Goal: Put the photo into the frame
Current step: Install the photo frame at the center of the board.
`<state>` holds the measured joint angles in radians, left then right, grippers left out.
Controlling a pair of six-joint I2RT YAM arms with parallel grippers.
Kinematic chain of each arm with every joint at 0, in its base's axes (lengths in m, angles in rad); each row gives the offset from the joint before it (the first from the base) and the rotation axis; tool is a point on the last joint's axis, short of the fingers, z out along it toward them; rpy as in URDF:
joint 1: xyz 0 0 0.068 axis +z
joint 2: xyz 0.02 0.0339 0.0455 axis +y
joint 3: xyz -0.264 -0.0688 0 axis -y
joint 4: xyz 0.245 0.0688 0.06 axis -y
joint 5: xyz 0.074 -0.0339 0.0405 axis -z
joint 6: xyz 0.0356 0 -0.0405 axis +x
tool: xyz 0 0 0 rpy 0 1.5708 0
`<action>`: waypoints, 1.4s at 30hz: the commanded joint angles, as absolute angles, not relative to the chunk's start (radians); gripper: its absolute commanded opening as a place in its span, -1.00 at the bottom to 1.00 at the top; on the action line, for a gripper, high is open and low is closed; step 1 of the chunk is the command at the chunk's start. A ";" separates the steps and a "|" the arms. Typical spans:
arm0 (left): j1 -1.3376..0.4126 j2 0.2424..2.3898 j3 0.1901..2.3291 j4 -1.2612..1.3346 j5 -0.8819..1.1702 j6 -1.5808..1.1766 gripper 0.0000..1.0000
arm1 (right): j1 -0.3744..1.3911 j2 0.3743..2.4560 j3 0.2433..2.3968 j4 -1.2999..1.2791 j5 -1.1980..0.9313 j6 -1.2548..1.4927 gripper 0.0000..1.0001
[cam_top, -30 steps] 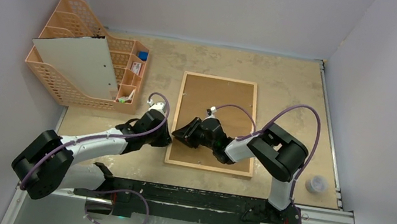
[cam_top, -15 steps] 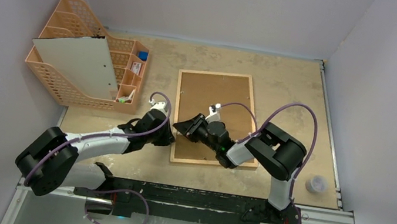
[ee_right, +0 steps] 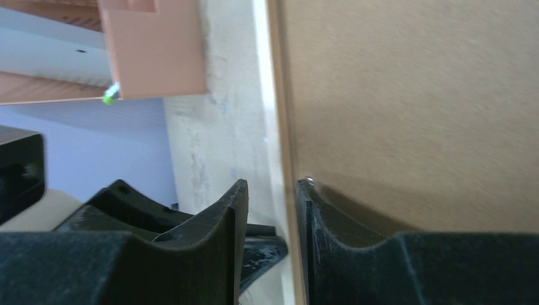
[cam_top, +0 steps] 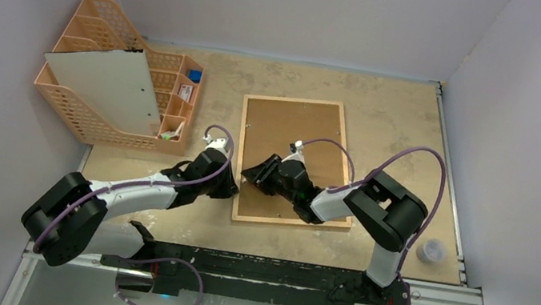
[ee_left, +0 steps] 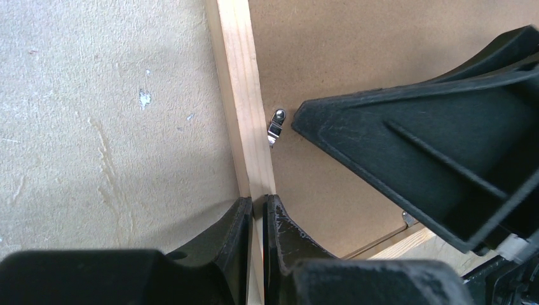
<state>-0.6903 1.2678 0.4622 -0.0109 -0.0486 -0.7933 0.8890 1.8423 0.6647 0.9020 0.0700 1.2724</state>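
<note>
A worn beige tabletop (cam_top: 401, 123) is enclosed by pale walls, with an orange mesh organizer (cam_top: 71, 111) carrying a pale grey sheet (cam_top: 107, 84) at its far left. The frame (cam_top: 242, 128) lies face down near the middle of the tabletop, slightly skewed, its back filled by a brown hardboard panel (cam_top: 294, 132). The photo is not seen in any view; whether it lies under the panel cannot be told. The step in hand is judged to be work on the retaining clips along the frame's left rail, either to free the panel or to lock it. One small metal clip (ee_left: 275, 125) is seen at the seam between rail and panel. The left gripper (cam_top: 229, 188) is pressed together on the light-wood rail near its near corner, pinching it so that the frame is steadied. The left arm is stretched low across the tabletop from its base. The right arm is folded back on itself and reaches leftward over the panel. The right gripper (cam_top: 250, 175) is brought just beside the left one. Its fingers (ee_right: 308, 216) are spread partway, with both over the panel beside the rail, and no grip is evident. One fingertip rests at a bit of metal at the panel's edge. For the next move, a fine, precise push at the clip is judged to be needed while the rail is held firm.
</note>
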 commanded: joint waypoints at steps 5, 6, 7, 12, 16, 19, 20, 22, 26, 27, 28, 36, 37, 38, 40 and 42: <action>-0.708 1.331 0.428 -0.124 -0.043 -0.770 -1.00 | 0.885 1.794 0.692 0.743 0.101 1.289 -0.25; -0.707 1.333 0.429 -0.123 -0.043 -0.770 -1.00 | 0.886 1.803 0.693 0.744 0.090 1.290 -0.25; -0.708 1.333 0.430 -0.121 -0.042 -0.769 -1.00 | 0.886 1.810 0.694 0.750 0.080 1.292 -0.26; -0.707 1.333 0.431 -0.118 -0.033 -0.767 -1.00 | 0.886 1.852 0.706 0.768 0.039 1.304 -0.30; -0.707 1.335 0.431 -0.110 -0.027 -0.765 -1.00 | 0.887 1.870 0.715 0.774 0.039 1.307 -0.33; -0.708 1.344 0.432 -0.107 -0.019 -0.761 -1.00 | 0.888 1.902 0.730 0.790 0.024 1.314 -0.37; -0.707 1.347 0.433 -0.105 -0.015 -0.757 -1.00 | 0.888 1.913 0.732 0.802 0.019 1.319 -0.39; -0.707 1.355 0.435 -0.101 -0.009 -0.752 -1.00 | 0.890 1.931 0.728 0.823 0.005 1.334 -0.41; -0.707 1.371 0.438 -0.089 -0.005 -0.736 -1.00 | 0.903 1.960 0.716 0.867 0.002 1.368 -0.48; -0.707 1.378 0.440 -0.083 0.006 -0.733 -1.00 | 0.907 1.967 0.714 0.876 0.003 1.380 -0.50; -0.707 1.385 0.442 -0.079 0.016 -0.729 -1.00 | 0.911 1.974 0.712 0.889 0.003 1.388 -0.53; -0.707 1.413 0.449 -0.079 0.010 -0.729 -1.00 | 0.927 1.969 0.703 0.917 0.037 1.403 -0.77; -0.707 1.408 0.453 -0.088 0.004 -0.732 -1.00 | 0.925 1.954 0.708 0.884 0.053 1.393 -0.78; -0.708 1.397 0.457 -0.097 0.002 -0.735 -1.00 | 0.927 1.932 0.716 0.840 0.071 1.380 -0.78; -0.707 1.367 0.468 -0.124 -0.033 -0.745 -1.00 | 0.926 1.883 0.741 0.726 0.097 1.355 -0.78; -0.707 1.323 0.487 -0.161 -0.068 -0.754 -1.00 | 0.926 1.822 0.767 0.616 0.161 1.318 -0.75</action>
<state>-0.6865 1.3182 0.4995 0.0250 -0.0605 -0.7673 0.8925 1.9198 0.7097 0.8574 0.0891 1.3823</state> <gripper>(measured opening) 0.119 0.114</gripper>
